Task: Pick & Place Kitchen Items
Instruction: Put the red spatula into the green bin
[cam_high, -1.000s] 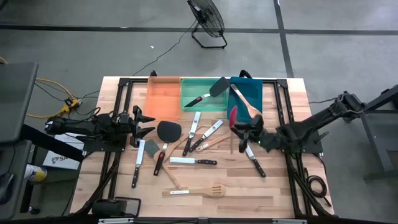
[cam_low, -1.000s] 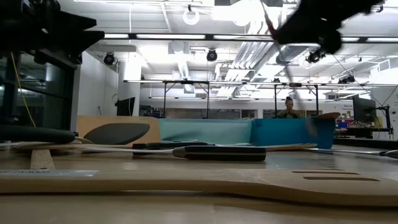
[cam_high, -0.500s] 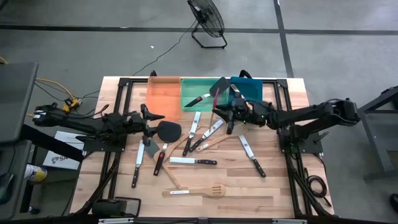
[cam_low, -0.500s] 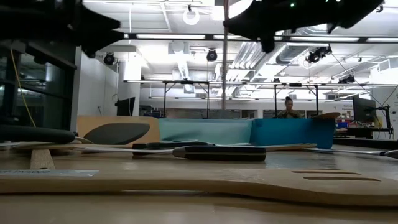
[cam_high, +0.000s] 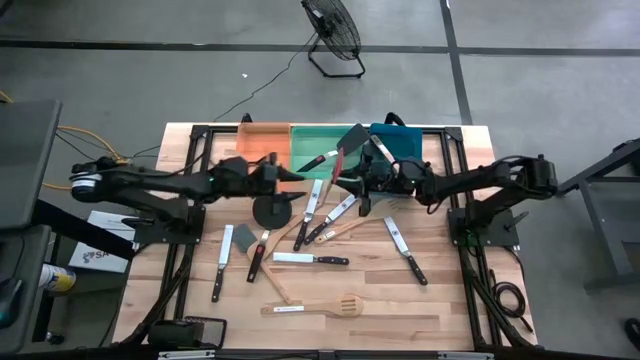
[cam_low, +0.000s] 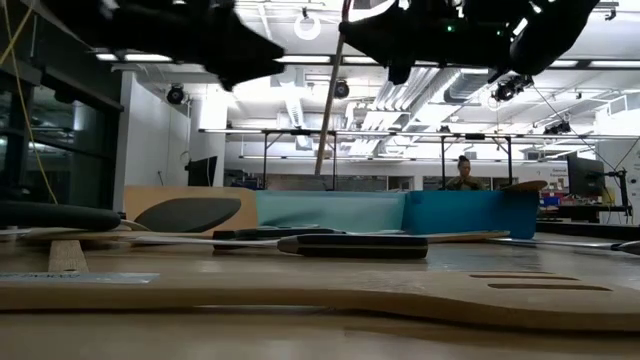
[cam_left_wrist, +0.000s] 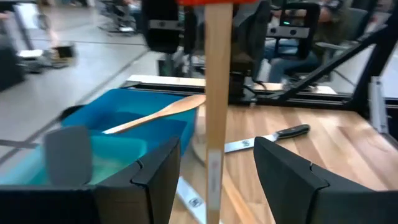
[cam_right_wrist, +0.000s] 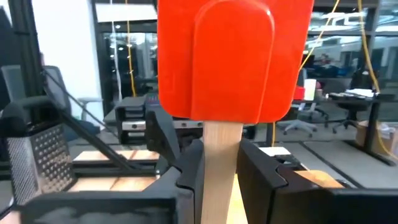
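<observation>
My right gripper (cam_high: 350, 183) is shut on a red spatula (cam_right_wrist: 233, 56) with a pale wooden handle, held in the air over the table's middle, just near of the green tray (cam_high: 325, 152). The handle (cam_low: 328, 110) hangs down below the gripper. My left gripper (cam_high: 296, 178) is open and empty, level with the spatula on its left side. In the left wrist view the handle (cam_left_wrist: 216, 106) stands upright ahead of the gap between the fingers. Knives, wooden utensils and a black spatula (cam_high: 271, 210) lie flat on the table. My right gripper pinches the wooden handle (cam_right_wrist: 219, 155) between its two fingers, just below the red head. The fingers come level from the table's right side and lie across the handle. The spatula is lifted clear, head up, its handle hanging slightly tilted below the fingers.
Orange (cam_high: 263, 150), green and blue (cam_high: 400, 145) trays stand side by side at the far edge. The green one holds a black turner, the blue one a wooden spoon. A wooden slotted turner (cam_high: 312, 306) lies near the front edge. A person sits in the room behind.
My right gripper has carried the red spatula from the table's right-middle toward the far left, up to the green tray's near side, and the handle now hangs down. My left gripper has moved toward the table's right and stands facing the spatula.
</observation>
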